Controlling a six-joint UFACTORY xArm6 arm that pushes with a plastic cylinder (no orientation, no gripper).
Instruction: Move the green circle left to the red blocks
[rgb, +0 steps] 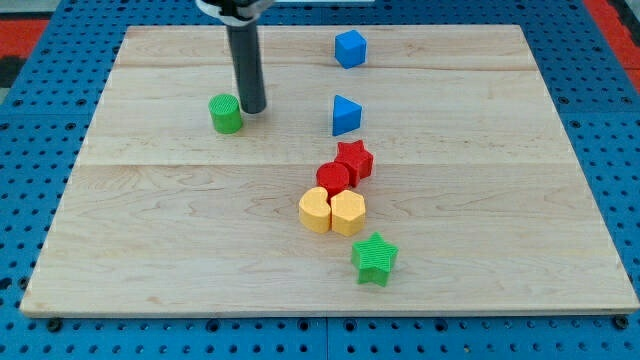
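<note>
Camera view: green circle (226, 113), a ribbed cylinder, is found near the tabletop's (160, 240) far left corner, well apart from the red star (354, 159) and red circle (333, 179) at centre, so the task is judged barely begun. No jaws are fitted; my tip (252, 107) is set just beside it on its right.

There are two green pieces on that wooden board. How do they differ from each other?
The green circle is a round, upright cylinder; the green star has points.

The green circle sits near the view's top left, right beside my tip; the green star lies near the view's bottom, far from it.

The green circle stands apart from other blocks; the green star is close below the two yellow blocks.

Both are green, with ridged surfaces.
</note>
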